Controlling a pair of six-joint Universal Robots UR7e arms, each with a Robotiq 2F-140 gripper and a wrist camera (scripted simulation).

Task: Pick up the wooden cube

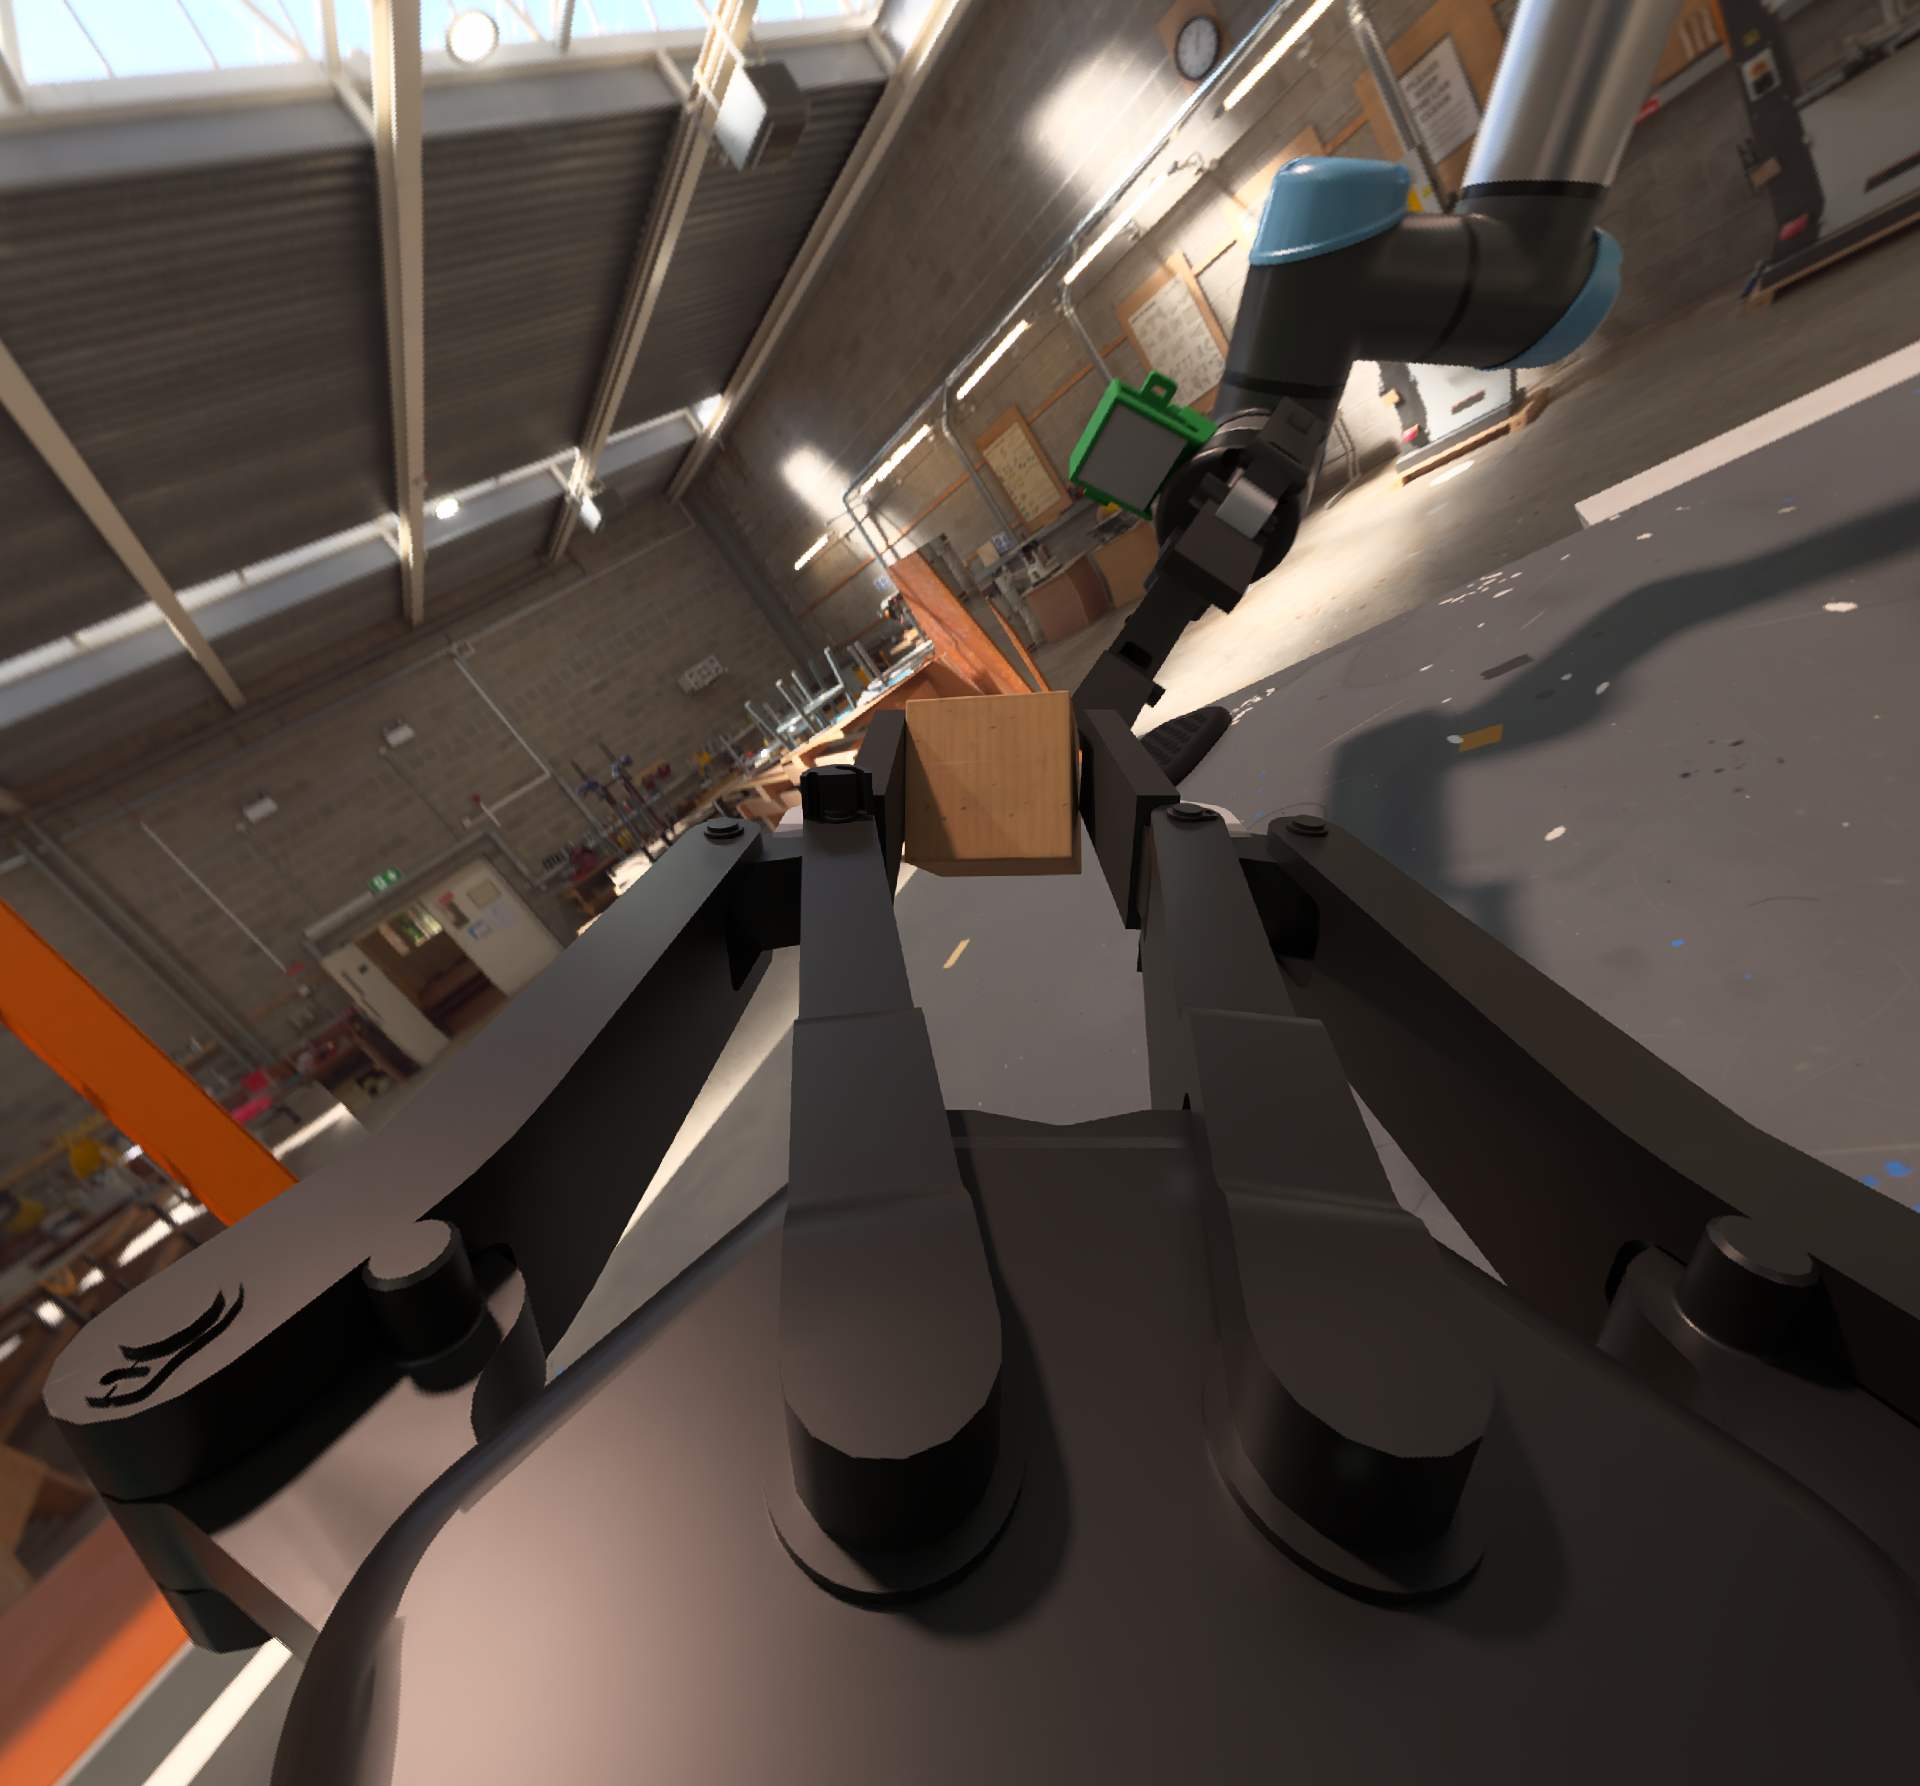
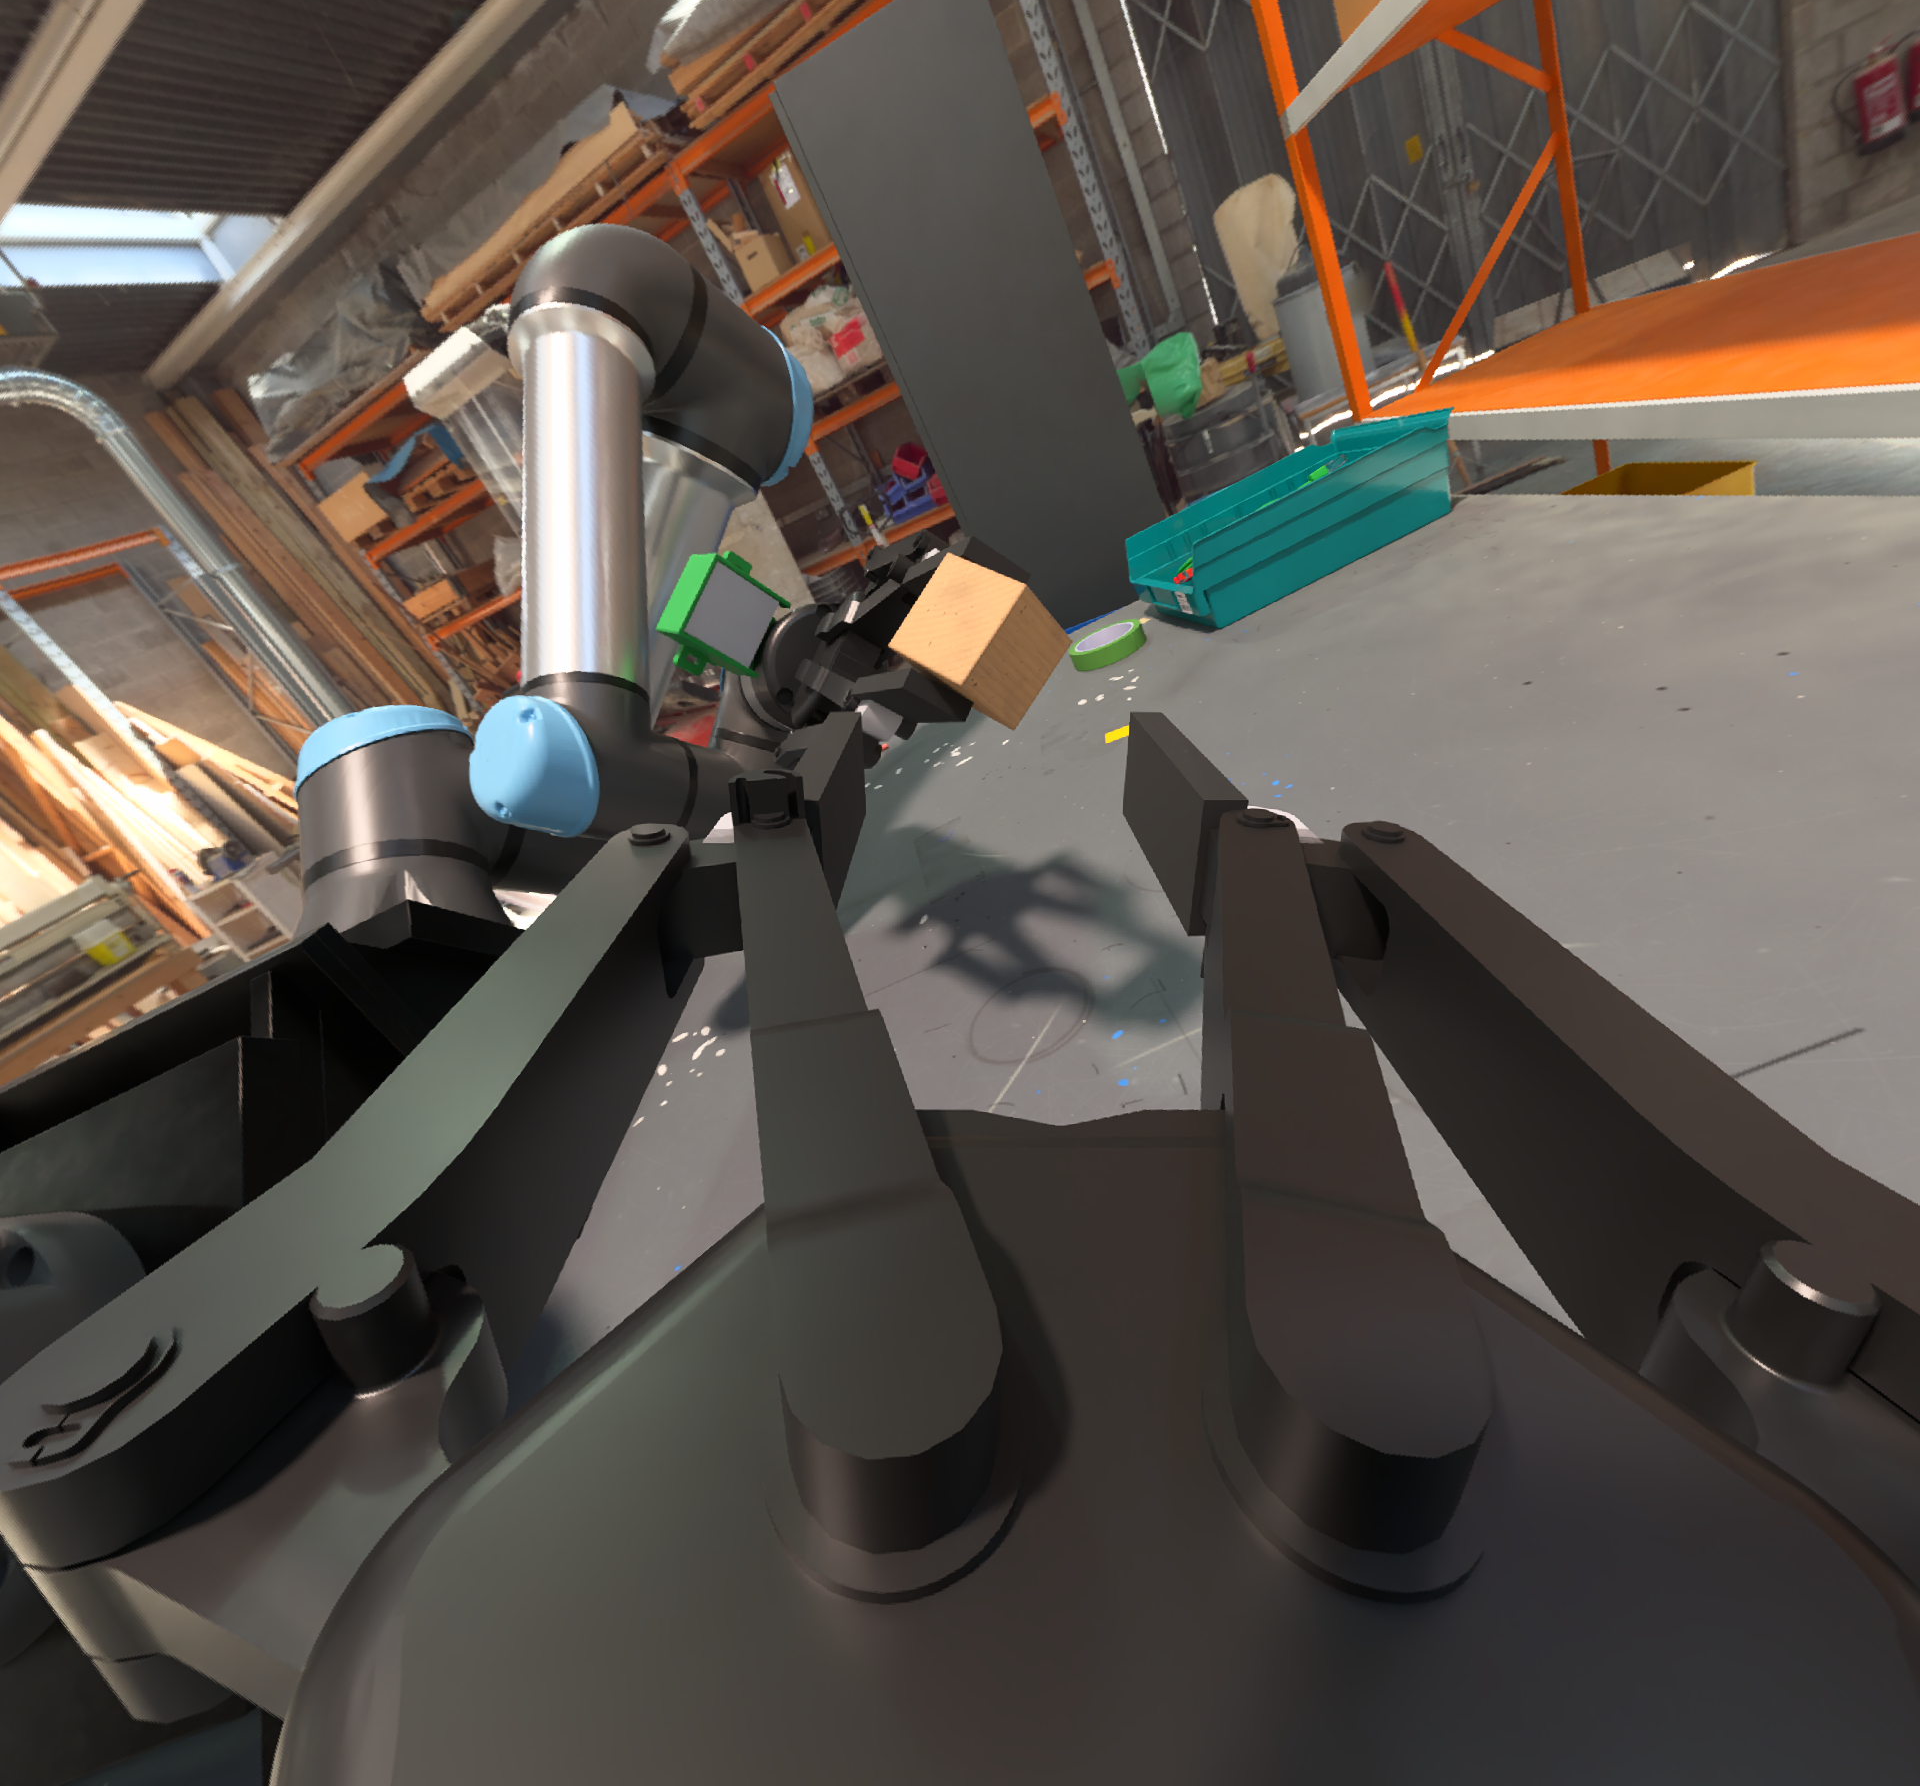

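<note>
In the left wrist view the wooden cube (image 1: 987,780) sits at frame centre, clamped between the left gripper (image 1: 985,775) fingers, clear above the table (image 1: 1558,853). The right gripper (image 1: 1164,687) stands behind it, toward the upper right. In the right wrist view a tape roll (image 2: 1108,644) lies on the table right of the cube, with a bin (image 2: 1288,531) farther right behind it.
</note>
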